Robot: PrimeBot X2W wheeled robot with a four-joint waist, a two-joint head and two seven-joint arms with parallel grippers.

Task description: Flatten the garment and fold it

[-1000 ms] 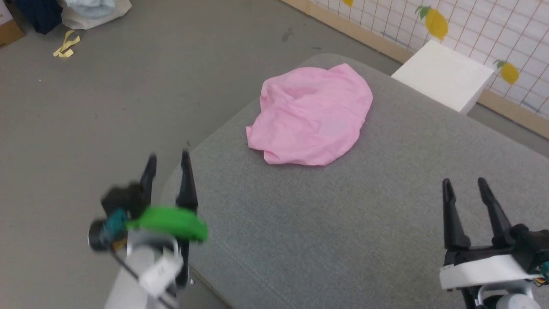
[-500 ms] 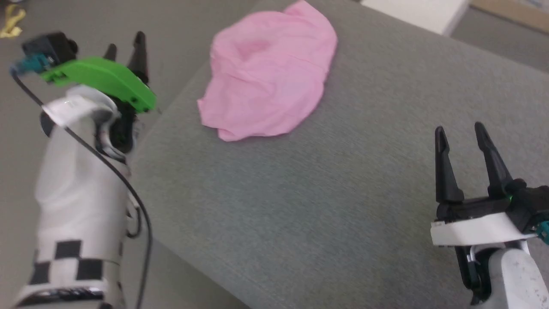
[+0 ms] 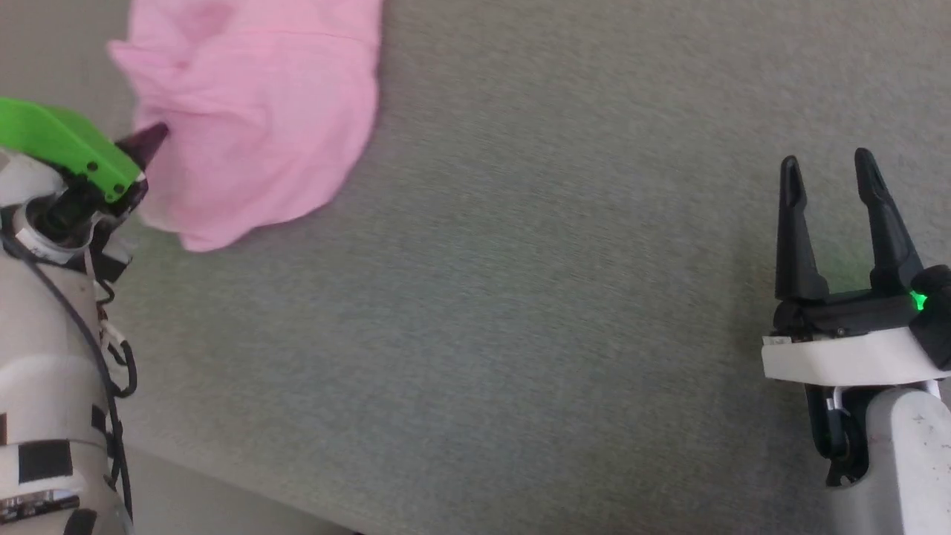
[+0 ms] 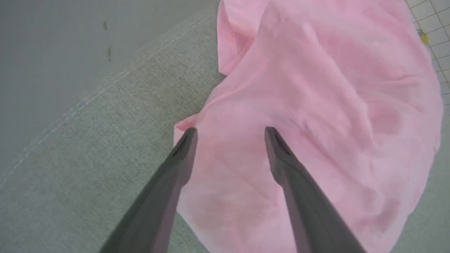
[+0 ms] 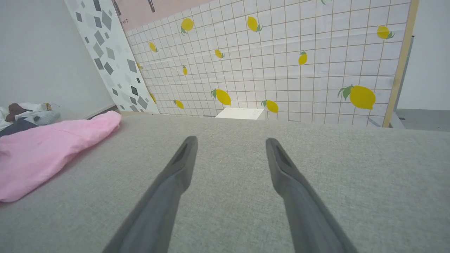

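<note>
The pink garment (image 3: pixel 260 111) lies crumpled in a rounded heap at the upper left of the grey cushioned surface (image 3: pixel 520 297). Neither its waistband nor its tag can be made out. My left gripper (image 4: pixel 230 133) hangs open just above the garment's (image 4: pixel 316 105) near left edge, one finger over the cloth's rim and the other over its middle. In the head view one dark fingertip (image 3: pixel 148 140) pokes out from under the green wrist cover against the cloth. Far to the right, my right gripper (image 3: pixel 828 167) stands open over bare cushion, well apart from the garment (image 5: pixel 45 151).
The cushion's stitched left edge (image 4: pixel 81 102) drops to a grey floor (image 4: pixel 52 42). A lemon-patterned grid wall (image 5: pixel 281 63) and a white box (image 5: pixel 239 113) stand beyond the cushion's far side. A pile of clothes (image 5: pixel 24 114) lies behind the garment.
The head camera has tilted down and swung, shifting the whole picture. My left arm has reached forward from beside the cushion's edge to the garment's near side. The right gripper stays open.
</note>
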